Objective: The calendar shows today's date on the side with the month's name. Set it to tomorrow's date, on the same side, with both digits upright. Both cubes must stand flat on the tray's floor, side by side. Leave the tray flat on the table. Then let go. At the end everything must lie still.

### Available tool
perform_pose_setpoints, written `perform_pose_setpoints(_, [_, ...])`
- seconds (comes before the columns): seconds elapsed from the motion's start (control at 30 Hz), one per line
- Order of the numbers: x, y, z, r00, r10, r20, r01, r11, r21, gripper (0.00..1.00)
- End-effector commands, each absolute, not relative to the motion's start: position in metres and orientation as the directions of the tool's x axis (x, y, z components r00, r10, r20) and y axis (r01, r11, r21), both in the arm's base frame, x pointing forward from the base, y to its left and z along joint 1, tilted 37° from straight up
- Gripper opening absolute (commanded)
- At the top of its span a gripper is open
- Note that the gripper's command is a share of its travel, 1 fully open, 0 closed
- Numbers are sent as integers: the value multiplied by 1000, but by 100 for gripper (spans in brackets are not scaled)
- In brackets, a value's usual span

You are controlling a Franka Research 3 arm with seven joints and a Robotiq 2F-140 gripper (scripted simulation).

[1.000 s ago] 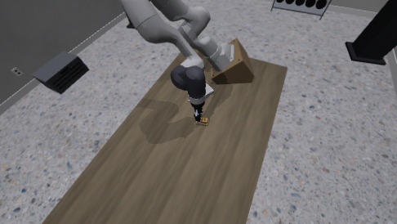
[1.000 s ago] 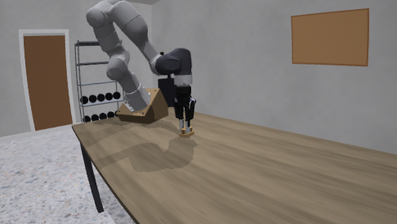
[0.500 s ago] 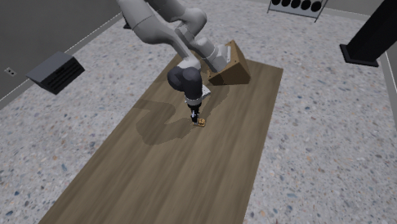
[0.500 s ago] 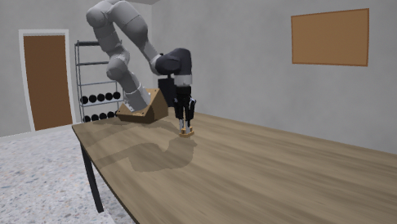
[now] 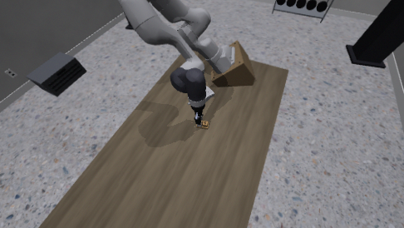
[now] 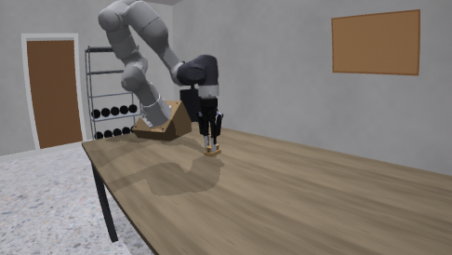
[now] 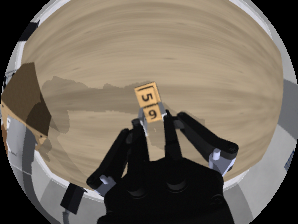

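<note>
Item: pincer [image 5: 199, 124] [image 6: 211, 148] [image 7: 152, 110], pointing down, pinching the near cube [image 7: 153, 114] by two opposite sides, as the close fit in the wrist view suggests.
Item: far cube [image 5: 205, 123] [image 7: 147, 95], beside it, top face marked 5, within the small wooden tray [image 5: 204, 127] [image 6: 212, 154] [image 7: 153, 85], which rests on the surface [image 5: 179, 175] [image 6: 279, 186] [image 7: 210, 65].
Near cube's top mark: 6 or 9, by which way you read it. Whether its base meets the tray floor: cannot tell. Display digits: not legible here, so confirm the date before you choose a turn.
Handling, in judgement: you seem to be at the cube-handling step. If turning is due, raise it straight until its corners clear tray and neighbour; keep it square. When seating, lower it level, without pressing, and part the fingers evenly. A skewed lift may drag the tray or tip the far cube.

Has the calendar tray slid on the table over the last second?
No, not visibly: the tray keeps its place beside the wooden stand.
</note>
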State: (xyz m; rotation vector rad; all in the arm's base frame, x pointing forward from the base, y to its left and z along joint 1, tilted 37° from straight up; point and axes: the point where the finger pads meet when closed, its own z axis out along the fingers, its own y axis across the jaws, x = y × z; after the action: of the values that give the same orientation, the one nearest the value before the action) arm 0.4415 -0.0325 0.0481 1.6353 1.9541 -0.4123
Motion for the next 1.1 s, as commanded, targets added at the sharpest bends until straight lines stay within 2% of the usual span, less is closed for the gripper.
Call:
perform_pose_setpoints(0.0, [443, -33, 48, -101, 802, -589, 971, 209, 119, 16])
perform_pose_setpoints(0.47, [443, -33, 48, -101, 802, -589, 971, 209, 119, 16])
perform_pose_setpoints(0.9, [443, -33, 48, -101, 802, -589, 971, 209, 119, 28])
perform_pose_setpoints(1.07, [443, -33, 48, -101, 802, -589, 971, 209, 119, 28])
